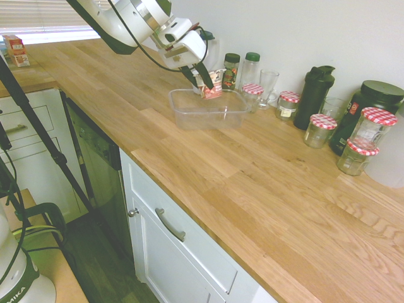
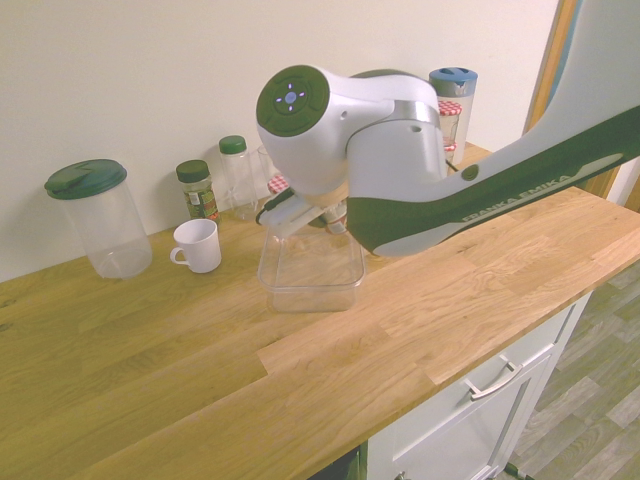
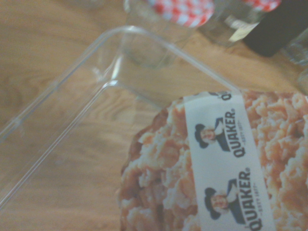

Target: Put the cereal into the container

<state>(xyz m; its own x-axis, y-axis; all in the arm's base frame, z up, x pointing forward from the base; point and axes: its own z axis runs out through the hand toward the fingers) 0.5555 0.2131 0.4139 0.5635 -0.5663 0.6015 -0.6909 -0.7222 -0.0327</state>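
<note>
The cereal, a small red and white cup, hangs tilted just over the back rim of the container. My gripper is shut on the cup, with dark fingers on either side of it. The container is a clear, shallow rectangular tub on the wooden counter, with nothing lying in it. In the wrist view the cup's printed Quaker lid fills the foreground, over the container's rim. In the second exterior view the arm hides the cup, and only the container shows below it.
Glass jars with red-checkered lids, two spice bottles and a black shaker line the wall behind the tub. A white cup and a large clear jug with a green lid stand to one side. The counter's front edge is near.
</note>
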